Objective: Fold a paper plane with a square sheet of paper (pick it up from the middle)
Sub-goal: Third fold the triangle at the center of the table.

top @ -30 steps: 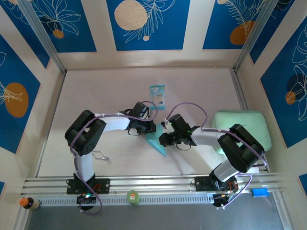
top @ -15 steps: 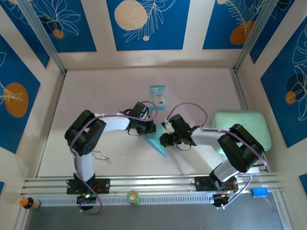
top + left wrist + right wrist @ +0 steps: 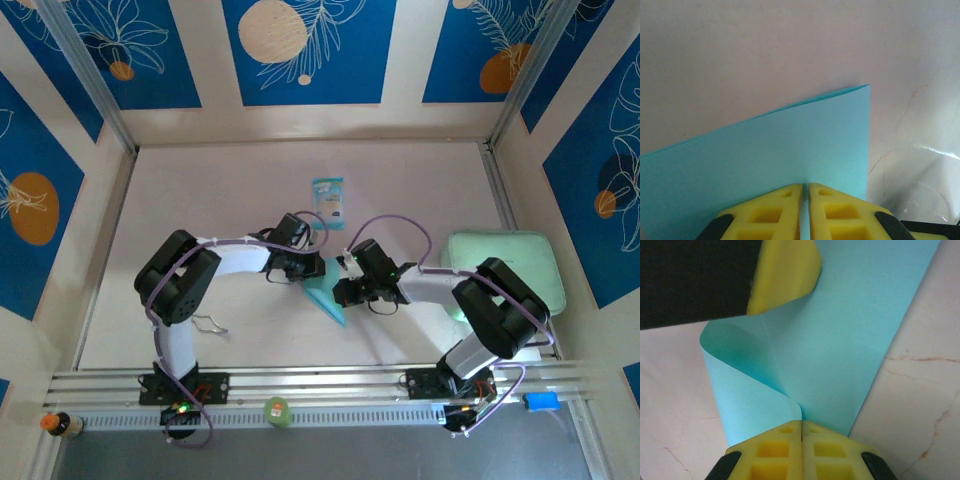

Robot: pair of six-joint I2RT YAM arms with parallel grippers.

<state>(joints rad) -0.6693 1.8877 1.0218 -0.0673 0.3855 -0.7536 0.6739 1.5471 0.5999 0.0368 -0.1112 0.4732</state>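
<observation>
My left gripper (image 3: 805, 186) is resting on the square sheet of paper (image 3: 330, 303), fingers slightly apart, and my right gripper is pinching it, fingers pressed together, holding it curled between them over the middle of the table (image 3: 230, 200).

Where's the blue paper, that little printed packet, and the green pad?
blue paper (image 3: 328, 303), top view, its lower pointed part.
printed packet (image 3: 328, 196), top view, its middle.
green pad (image 3: 520, 250), top view, bare upper part.

From above, the left claw (image 3: 306, 268) and right claw (image 3: 345, 290) hid most of the square sheet of paper (image 3: 330, 303). In the left wrist view the sheet ran off the left and bottom edges. The print on the packet (image 3: 328, 197) was too small to read. The right arm (image 3: 490, 300) covered part of the green pad (image 3: 510, 245).
</observation>
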